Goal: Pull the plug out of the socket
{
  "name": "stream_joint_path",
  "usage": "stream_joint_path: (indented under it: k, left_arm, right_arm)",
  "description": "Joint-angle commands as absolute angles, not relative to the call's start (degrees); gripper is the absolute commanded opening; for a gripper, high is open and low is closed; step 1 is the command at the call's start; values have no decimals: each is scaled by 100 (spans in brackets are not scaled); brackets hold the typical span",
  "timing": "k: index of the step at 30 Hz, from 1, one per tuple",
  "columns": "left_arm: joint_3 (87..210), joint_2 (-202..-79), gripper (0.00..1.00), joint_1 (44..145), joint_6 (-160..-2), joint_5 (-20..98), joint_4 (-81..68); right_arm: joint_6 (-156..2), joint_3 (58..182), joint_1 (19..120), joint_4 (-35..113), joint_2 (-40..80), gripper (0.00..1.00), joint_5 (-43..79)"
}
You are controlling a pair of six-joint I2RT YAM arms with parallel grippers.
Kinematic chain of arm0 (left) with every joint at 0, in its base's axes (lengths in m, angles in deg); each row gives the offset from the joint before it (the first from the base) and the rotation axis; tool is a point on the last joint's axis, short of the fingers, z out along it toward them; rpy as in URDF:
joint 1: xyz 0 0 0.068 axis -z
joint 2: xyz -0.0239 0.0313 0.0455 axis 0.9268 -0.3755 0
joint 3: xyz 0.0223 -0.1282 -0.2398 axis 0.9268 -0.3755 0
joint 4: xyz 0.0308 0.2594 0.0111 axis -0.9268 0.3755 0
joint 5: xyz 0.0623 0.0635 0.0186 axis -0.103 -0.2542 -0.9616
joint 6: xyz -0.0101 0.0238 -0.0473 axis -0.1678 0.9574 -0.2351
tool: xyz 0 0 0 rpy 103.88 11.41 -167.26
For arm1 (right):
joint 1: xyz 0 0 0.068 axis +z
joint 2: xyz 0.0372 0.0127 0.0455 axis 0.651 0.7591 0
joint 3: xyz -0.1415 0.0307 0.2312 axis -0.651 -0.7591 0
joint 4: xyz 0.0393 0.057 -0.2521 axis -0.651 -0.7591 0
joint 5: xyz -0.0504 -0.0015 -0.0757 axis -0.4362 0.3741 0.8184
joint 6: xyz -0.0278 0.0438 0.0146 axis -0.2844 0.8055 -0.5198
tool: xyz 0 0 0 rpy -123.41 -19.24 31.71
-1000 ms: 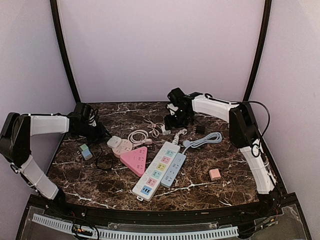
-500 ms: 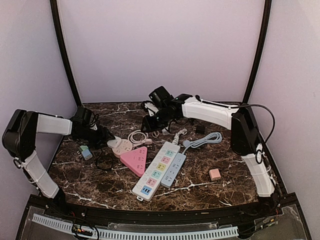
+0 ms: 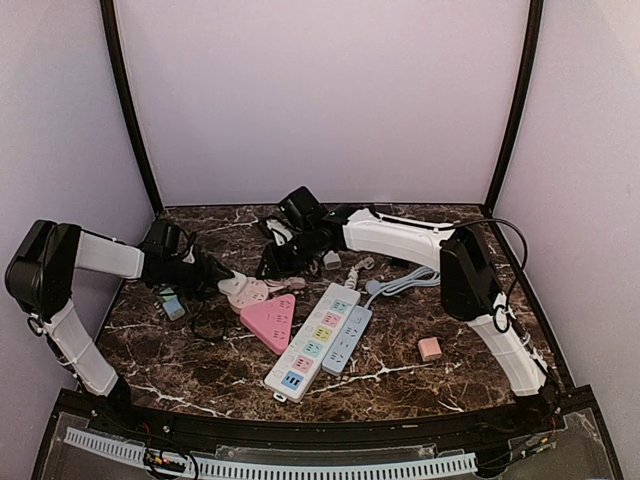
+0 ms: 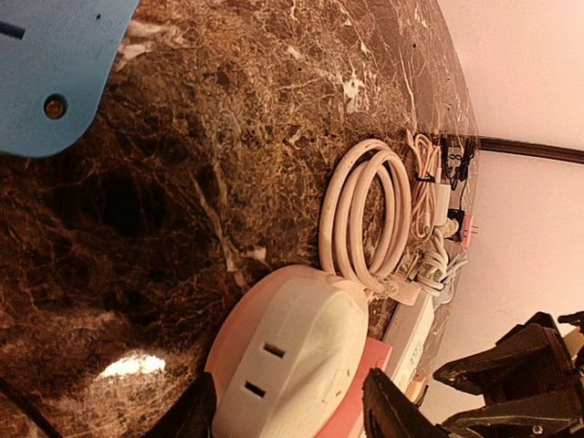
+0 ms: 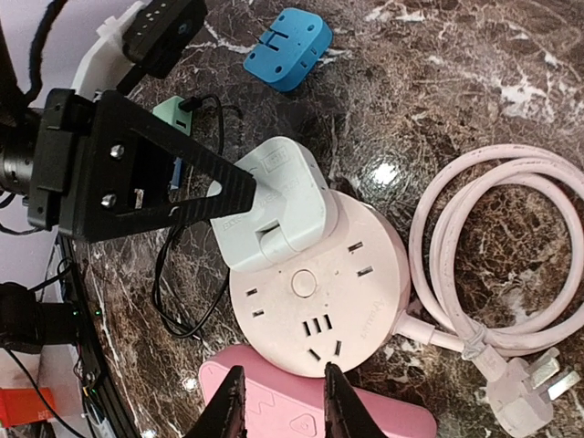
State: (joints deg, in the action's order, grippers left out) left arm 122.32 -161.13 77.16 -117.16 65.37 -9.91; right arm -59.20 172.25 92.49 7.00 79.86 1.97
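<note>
A round pink socket (image 3: pixel 252 294) lies left of the table's middle, with a white plug (image 3: pixel 229 283) seated in its left side. In the right wrist view the socket (image 5: pixel 319 292) and plug (image 5: pixel 269 201) are plain. My left gripper (image 3: pixel 220 277) is open, its fingers on either side of the plug (image 4: pixel 292 356) with gaps on both sides; its midpoint shows in the left wrist view (image 4: pixel 292 415). My right gripper (image 3: pixel 272 262) is open and empty, just above the socket's right edge, beside the pink triangular strip (image 5: pixel 301 411).
A coiled pink cable (image 3: pixel 280 272) lies just behind the socket. A pink triangular strip (image 3: pixel 270 320) and two long white power strips (image 3: pixel 312 345) lie in front. A blue-green adapter (image 3: pixel 172 303) with a black cable sits at the left, and a small pink block (image 3: pixel 430 348) at the right.
My right arm has swung left from the back middle to over the round socket. My left gripper has moved only slightly, beside the white plug.
</note>
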Motion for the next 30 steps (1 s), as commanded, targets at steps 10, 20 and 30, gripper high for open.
stream_joint_path:
  k: [10,20,30]
  left_arm:
    - [11978,-15501,42,7717,-11736,7012,-1208]
    - [12674,-15771,35,7820,-10715,6663,-45]
    - [13407,-15952,32,8204,-10024,6066,988]
  right_arm:
    - [-5309,17590,9309,1171,8660,20,-456]
    - [-5060,17707,9317,1299,8921,16,-551]
    - [-4909,17808,9317,1346,9102,14,-646]
